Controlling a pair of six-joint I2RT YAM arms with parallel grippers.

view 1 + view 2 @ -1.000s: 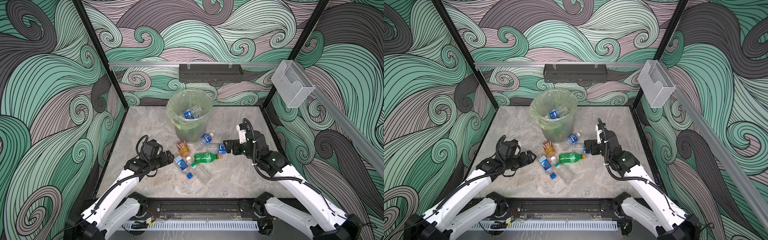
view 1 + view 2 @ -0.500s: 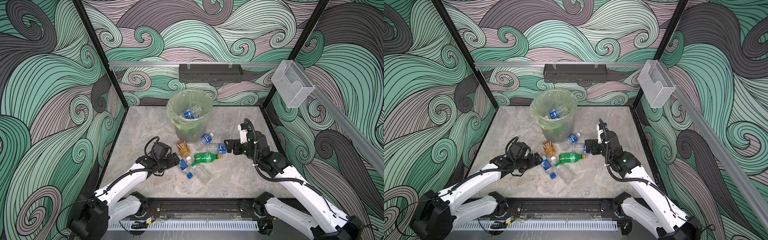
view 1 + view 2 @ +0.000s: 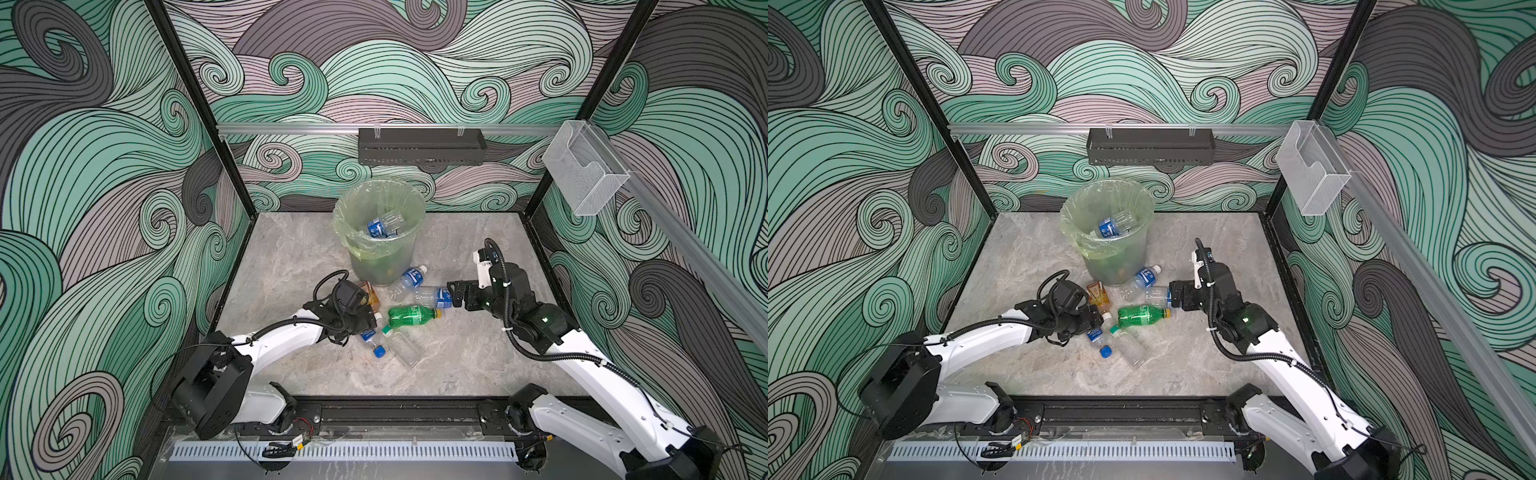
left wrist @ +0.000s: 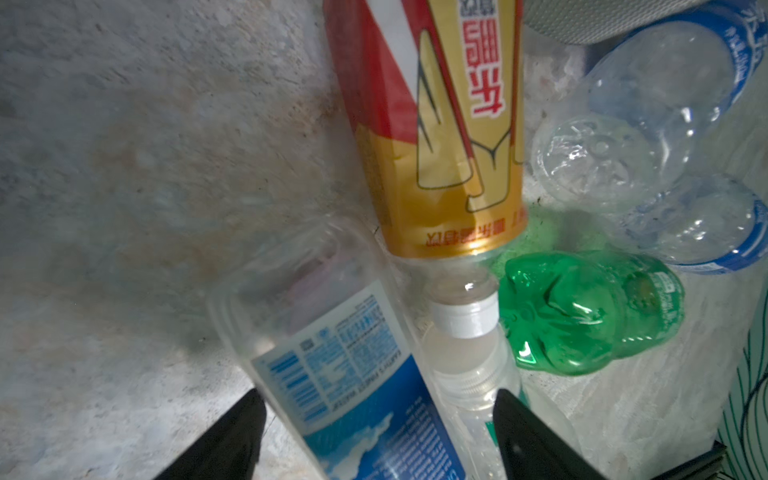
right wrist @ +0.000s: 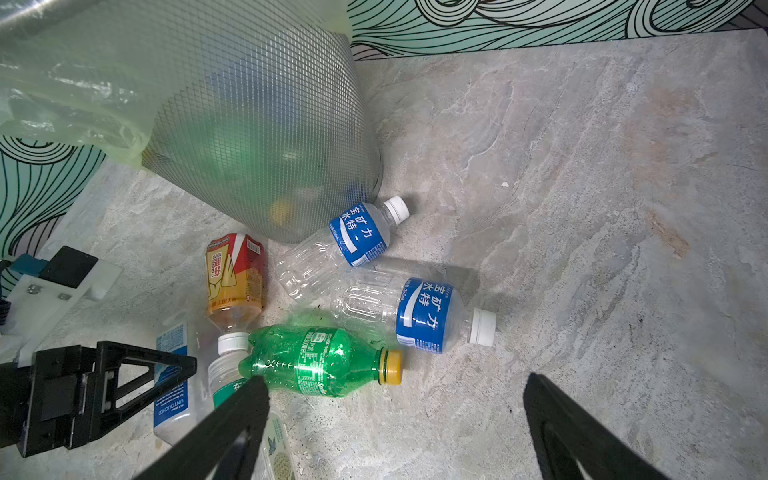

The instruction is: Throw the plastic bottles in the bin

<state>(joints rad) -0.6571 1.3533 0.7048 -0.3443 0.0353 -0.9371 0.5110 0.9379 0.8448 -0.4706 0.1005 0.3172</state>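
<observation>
L hand (image 4: 376, 399) is spread, fingers either side of a lying blue-label bottle (image 4: 353, 365), not clamped. R hand (image 3: 454, 294) is wide apart, empty, just right of the green bottle (image 3: 411, 316). Bin (image 3: 376, 266) stands far-centre on the table (image 3: 478, 357), some bottles inside, the rest lying near it.

Grey stone-look tabletop (image 3: 457, 353) w/ upright bin (image 3: 374, 266) & several plastic bottles (image 3: 411, 316) lying beside it.

top views: high, front, looking down | wrists: close, low | shared: green bottle (image 3: 411, 316)
</observation>
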